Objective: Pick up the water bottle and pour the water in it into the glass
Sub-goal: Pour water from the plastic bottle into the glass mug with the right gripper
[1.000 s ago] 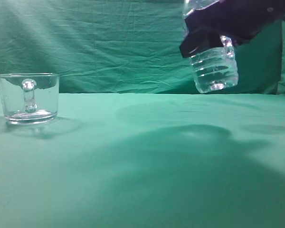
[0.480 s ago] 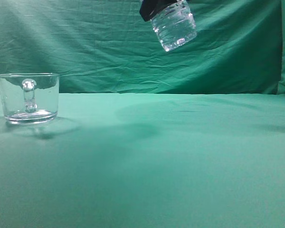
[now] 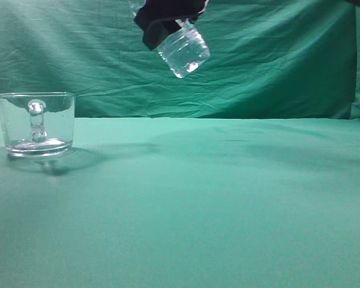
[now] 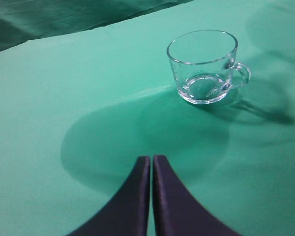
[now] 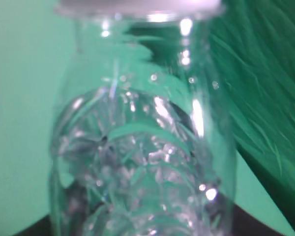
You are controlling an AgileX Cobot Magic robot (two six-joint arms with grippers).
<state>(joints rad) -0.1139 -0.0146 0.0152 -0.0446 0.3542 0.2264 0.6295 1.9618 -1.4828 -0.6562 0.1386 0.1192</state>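
Note:
The glass (image 3: 36, 123) stands upright at the left of the green table, its handle facing the exterior camera; it also shows in the left wrist view (image 4: 205, 67), and any water in it is hard to tell. My right gripper (image 3: 168, 18) is shut on the water bottle (image 3: 184, 51) and holds it tilted, high in the air to the right of the glass. The bottle's ribbed body fills the right wrist view (image 5: 142, 162); its neck is out of the exterior view. My left gripper (image 4: 151, 160) is shut and empty, hovering short of the glass.
A green cloth covers the table (image 3: 228, 198) and hangs as a backdrop (image 3: 276, 66). The bottle's shadow (image 4: 147, 137) lies on the cloth to the right of the glass.
My right gripper has carried the bottle up and leftward from the right side toward the glass, tilting it more. The glass has not moved.

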